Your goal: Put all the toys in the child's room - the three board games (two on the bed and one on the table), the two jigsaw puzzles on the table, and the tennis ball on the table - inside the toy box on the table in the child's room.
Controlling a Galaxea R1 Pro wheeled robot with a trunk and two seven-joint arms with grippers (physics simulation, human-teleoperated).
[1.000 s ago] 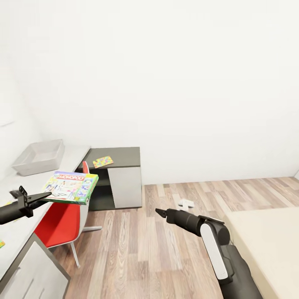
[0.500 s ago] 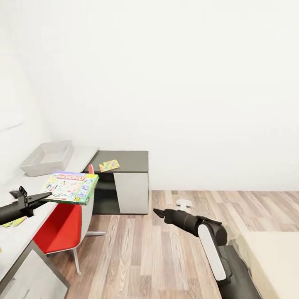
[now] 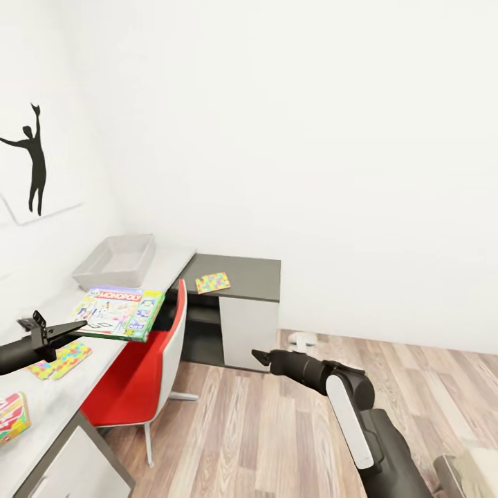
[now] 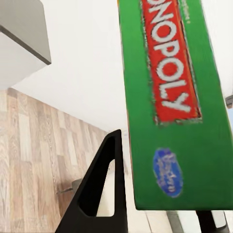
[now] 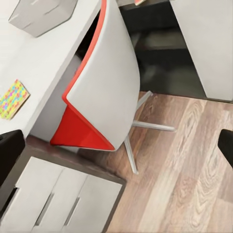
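My left gripper [image 3: 77, 324] is shut on the edge of the white and green Monopoly board game [image 3: 119, 312], holding it level over the table [image 3: 45, 391]. In the left wrist view the box's green side [image 4: 170, 97] lies beside one dark finger [image 4: 104, 187]. The light grey toy box [image 3: 116, 261] sits further back on the table, also seen as the toy box [image 5: 41, 14]. One jigsaw puzzle [image 3: 61, 360] lies on the table, another jigsaw [image 3: 212, 282] on a dark cabinet top. A second board game [image 3: 10, 417] shows at the near left. My right gripper [image 3: 257, 357] hangs open over the floor.
A red and white chair [image 3: 142, 360] stands tucked against the table, between me and the toy box. The dark cabinet [image 3: 242, 304] adjoins the table's far end. White drawers [image 5: 58, 204] sit below the tabletop. A small white part of my right arm shows above the wooden floor. The bed corner [image 3: 477, 470] shows low right.
The camera has swung left: table, chair and cabinet slid right in the picture, the bed nearly left it, and a wall picture and the near board game came into view. Both arms keep their poses.
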